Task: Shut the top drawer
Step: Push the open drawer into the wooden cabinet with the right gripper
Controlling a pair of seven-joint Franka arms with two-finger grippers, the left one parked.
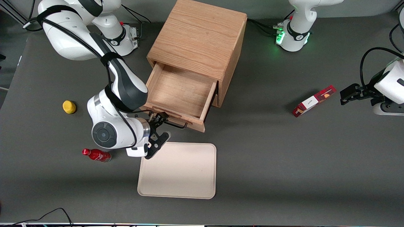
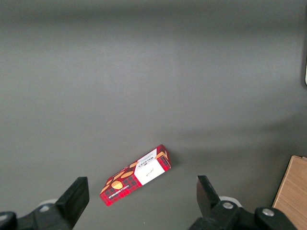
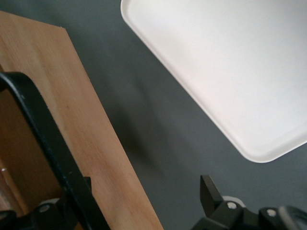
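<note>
The top drawer [image 1: 180, 91] of the oak cabinet [image 1: 199, 37] stands pulled far out, its inside bare wood. Its thin black wire handle [image 1: 176, 125] runs along the front board, on the side nearest the front camera. My right gripper [image 1: 160, 129] is open at the handle's end toward the working arm, one finger by the handle, the other over the tray's corner. In the right wrist view the gripper [image 3: 144, 196] straddles the edge of the drawer front [image 3: 96, 143]. The handle [image 3: 43, 139] crosses by one finger, and the other finger [image 3: 209, 191] hangs over the grey table.
A cream tray [image 1: 178, 170] lies on the table just nearer the front camera than the drawer, and also shows in the right wrist view [image 3: 230, 67]. A yellow lump [image 1: 69, 107] and a red bottle [image 1: 96, 155] lie toward the working arm's end. A red box [image 1: 314, 101] lies toward the parked arm's end.
</note>
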